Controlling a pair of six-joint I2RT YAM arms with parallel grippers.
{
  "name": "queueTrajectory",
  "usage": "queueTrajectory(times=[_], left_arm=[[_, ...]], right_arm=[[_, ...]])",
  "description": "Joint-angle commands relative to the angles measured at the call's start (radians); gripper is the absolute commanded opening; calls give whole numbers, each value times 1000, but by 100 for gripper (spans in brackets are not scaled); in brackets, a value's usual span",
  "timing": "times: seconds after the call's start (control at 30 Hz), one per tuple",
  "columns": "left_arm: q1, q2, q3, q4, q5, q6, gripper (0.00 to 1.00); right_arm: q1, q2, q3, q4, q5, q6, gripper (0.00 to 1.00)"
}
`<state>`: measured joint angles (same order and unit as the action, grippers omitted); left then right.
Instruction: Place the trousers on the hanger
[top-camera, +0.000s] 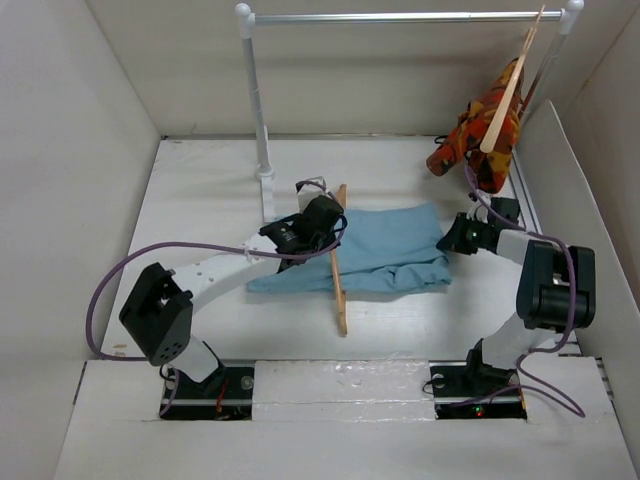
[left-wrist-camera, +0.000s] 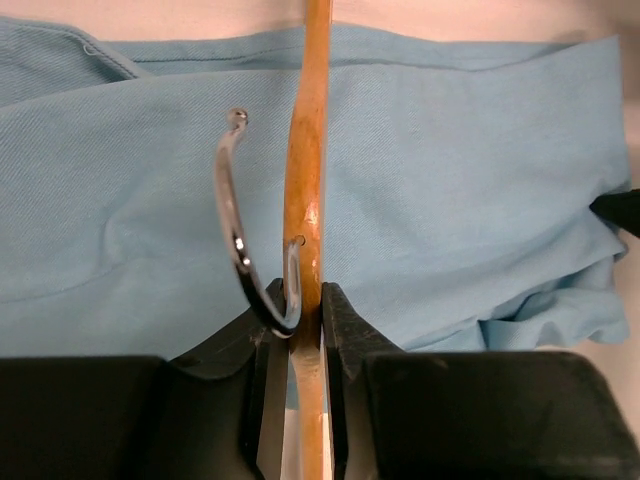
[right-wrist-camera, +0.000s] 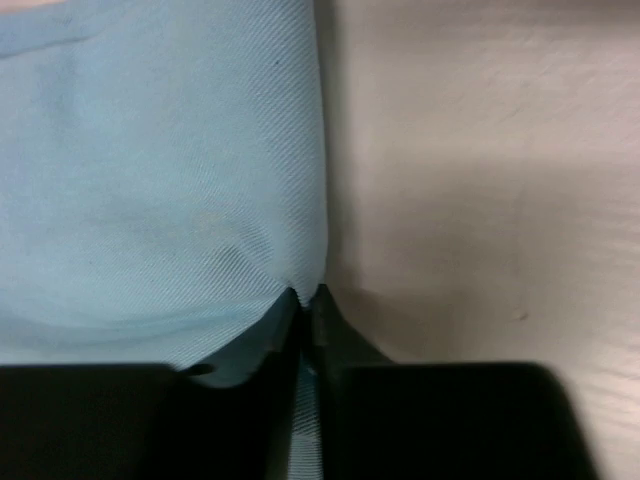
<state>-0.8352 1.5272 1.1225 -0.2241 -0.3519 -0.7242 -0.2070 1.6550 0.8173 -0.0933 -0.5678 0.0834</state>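
The left gripper clamps the hanger across the trousers. The right gripper pinches their edge, with the table beyond.

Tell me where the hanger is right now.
In the top view, the hanger is near the middle of the table, crossing the trousers, clamped beside its hook in the left tool.
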Motion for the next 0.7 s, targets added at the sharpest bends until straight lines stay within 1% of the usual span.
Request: queueTrajectory(times=[0.0,0.03,0.07,0.1,0.13,0.17,0.23,0.27,0.3,0.37,0.4,0.43,0.47,0.53,0.57,0.67], left_arm=[[4,-99,69,-81,-50,31,0],[4,-108,82,-90,-47,28,0],[4,-116,86,-92,-39,20,0],[4,-136,91,-90,-35,16,0],[4,-148,108,-87,-21,14,0],[4,-148,108,-87,-19,14,0],[4,-157,143,-93,-15,16,0],[4,-157,160,-101,-7,17,0],[4,-157,178,-104,-4,19,0],[4,-160,220,-106,8,22,0],[4,-160,236,-103,14,28,0],[4,-160,264,-104,17,29,0],[4,-159,278,-104,31,32,0],[4,-154,315,-101,42,32,0],[4,-154,325,-97,57,34,0],[4,-151,375,-89,76,46,0]], right_arm=[[34,-73,-46,38,-27,1,24],[34,-89,-47,23,-29,-2,32],[34,-131,-47,4,-29,-8,49],[43,-156,-43,-32,-24,-14,56],[43,-213,-29,-77,-17,-31,72],[43,-243,-29,-77,-17,-31,72],[56,-305,6,-161,-6,-57,80],[75,-337,23,-193,2,-63,82],[89,-406,37,-241,6,-69,82],[156,-474,72,-267,11,-68,84],[188,-533,82,-263,-1,-65,84],[227,-556,89,-249,-10,-47,85],[313,-572,94,-229,-21,-33,85],[414,-593,106,-189,-21,24,86],[519,-590,120,-169,-11,39,87],[658,-566,144,-82,38,117,89]])
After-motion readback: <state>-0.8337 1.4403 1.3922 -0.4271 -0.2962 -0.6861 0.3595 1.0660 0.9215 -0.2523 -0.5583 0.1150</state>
